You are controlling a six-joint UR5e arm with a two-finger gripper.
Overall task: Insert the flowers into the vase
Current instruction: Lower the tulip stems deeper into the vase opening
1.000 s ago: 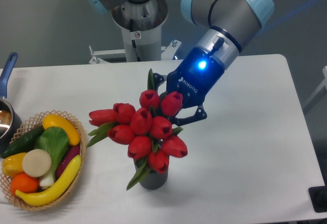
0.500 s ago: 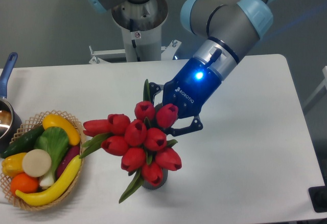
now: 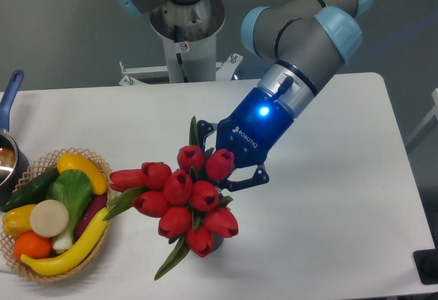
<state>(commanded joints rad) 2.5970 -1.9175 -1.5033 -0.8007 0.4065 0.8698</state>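
Camera view: the flowers (image 3: 181,201) sit low at centre, held by the gripper (image 3: 222,164), which looks clamped on the bunch behind the heads. Judged light and top-heavy, with stiff stems; best gripped where the stems are bundled. Red closed buds, green leaves. The vase (image 3: 216,242) is almost hidden under the blooms.

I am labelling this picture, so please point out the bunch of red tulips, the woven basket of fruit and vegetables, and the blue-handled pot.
bunch of red tulips (image 3: 179,186): fixed camera, on a central bud.
woven basket (image 3: 109,231): fixed camera, on its right rim.
blue-handled pot (image 3: 11,89): fixed camera, on the handle.
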